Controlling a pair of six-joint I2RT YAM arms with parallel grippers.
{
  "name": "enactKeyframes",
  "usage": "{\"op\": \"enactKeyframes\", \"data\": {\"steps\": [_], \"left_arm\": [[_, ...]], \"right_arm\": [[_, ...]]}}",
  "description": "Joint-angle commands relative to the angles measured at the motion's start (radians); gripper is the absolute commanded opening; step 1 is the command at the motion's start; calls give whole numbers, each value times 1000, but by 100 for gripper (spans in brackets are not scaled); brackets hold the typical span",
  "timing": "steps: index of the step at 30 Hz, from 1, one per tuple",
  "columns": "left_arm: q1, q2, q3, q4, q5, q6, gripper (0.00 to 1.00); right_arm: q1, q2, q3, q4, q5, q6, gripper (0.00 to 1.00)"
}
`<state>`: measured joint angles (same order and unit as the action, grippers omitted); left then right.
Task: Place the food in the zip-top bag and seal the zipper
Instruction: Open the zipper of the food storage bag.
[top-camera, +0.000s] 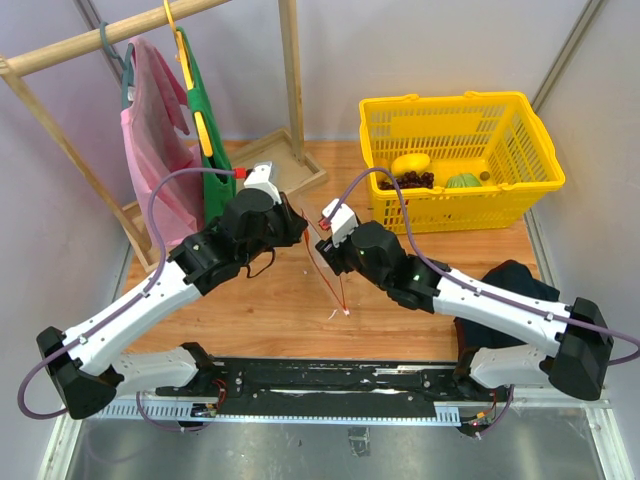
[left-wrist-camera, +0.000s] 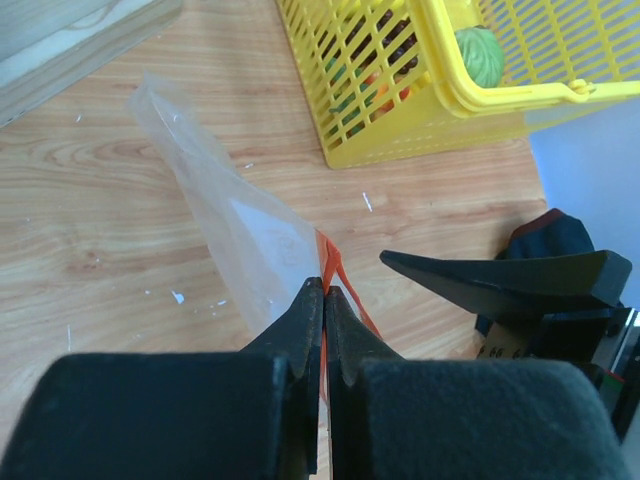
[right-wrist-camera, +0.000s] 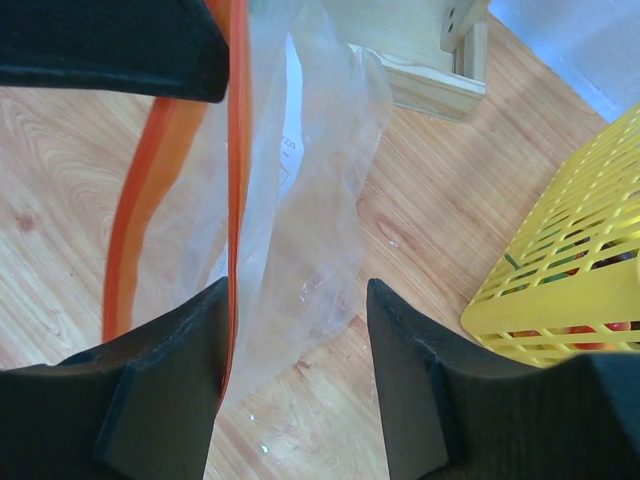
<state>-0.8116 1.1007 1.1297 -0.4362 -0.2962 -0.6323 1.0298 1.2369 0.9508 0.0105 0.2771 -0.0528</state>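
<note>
Food (top-camera: 411, 163) lies in the yellow basket (top-camera: 440, 102); near it the left gripper (left-wrist-camera: 325, 300) pinches the zipper (left-wrist-camera: 332, 262), lifting the zip-top bag (left-wrist-camera: 225, 200), probably so the unclenched right gripper (right-wrist-camera: 297, 290) can take the other lip

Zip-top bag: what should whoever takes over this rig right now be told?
Left pincer: shut on the zipper strip, holding the zip-top bag by its mouth edge.
Right pincer: open, jaws on either side of the bag's clear film near the mouth, not clamped.
Food: in the yellow basket; none visible in the bag.
Done: bag gripped at its mouth.
Left: spread the mouth, load the food, seal the zipper.
</note>
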Motion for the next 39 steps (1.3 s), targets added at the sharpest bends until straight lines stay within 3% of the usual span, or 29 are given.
{"op": "enactKeyframes", "data": {"steps": [1,4,7,10,13,21,27,39], "left_arm": [[-9,4,44,-40,-29,9,0],[-9,11,62,-69,-53,11,0],[-9,8,52,-54,-45,-2,0],[-9,10,33,-38,-29,-18,1],[-9,16,15,-22,-7,-27,8],[-17,12,-50,71,49,-89,38],[-60,36,-66,109,32,-121,55],[-125,71,-138,208,-60,-169,52]], "right_arm": [[21,24,1,15,41,-16,55],[21,28,-9,26,32,-25,52],[21,30,-18,37,10,-36,43],[21,25,-14,33,10,-42,22],[21,13,-15,32,9,-39,1],[20,12,23,17,107,53,1],[21,28,67,-5,203,147,1],[21,36,95,-3,220,230,1]]}}
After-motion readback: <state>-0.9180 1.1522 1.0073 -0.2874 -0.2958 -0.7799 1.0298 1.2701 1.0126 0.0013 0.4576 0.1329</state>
